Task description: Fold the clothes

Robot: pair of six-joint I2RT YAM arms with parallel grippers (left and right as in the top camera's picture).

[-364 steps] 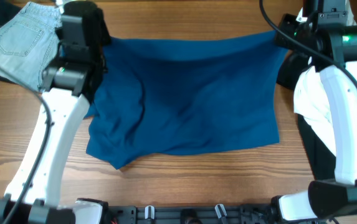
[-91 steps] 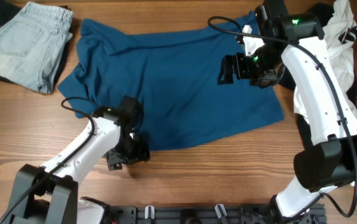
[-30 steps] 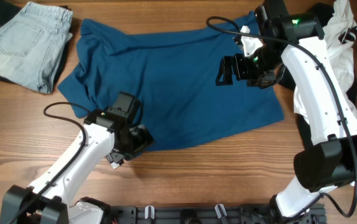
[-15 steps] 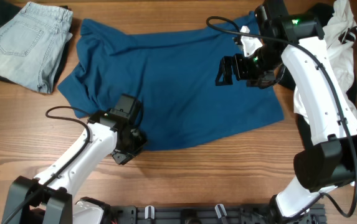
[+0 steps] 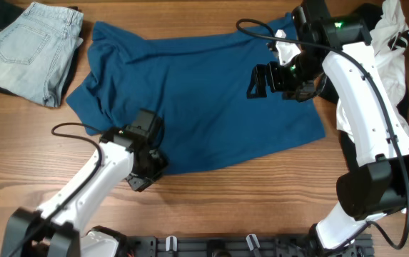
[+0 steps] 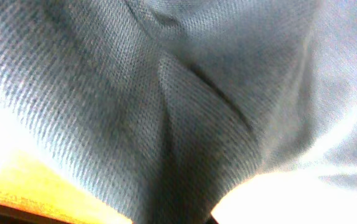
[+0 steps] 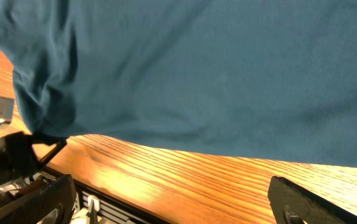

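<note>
Shirt (image 5: 211,93) matt wrinkly cloth, seemingly fine-knit; table (image 5: 261,196) glossy wood grain

Open table (image 5: 261,196) fronts the shirt (image 5: 204,93); jeans (image 5: 29,46) fill the far-left corner.

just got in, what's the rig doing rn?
The two arms are working on the teal shirt, which lies spread and wrinkled on the table. The left gripper is shut on the shirt's near edge, close to its left corner. The right gripper is open over the shirt's right side, holding nothing. No fold shows yet. The jeans lie far left, a white garment far right.
</note>
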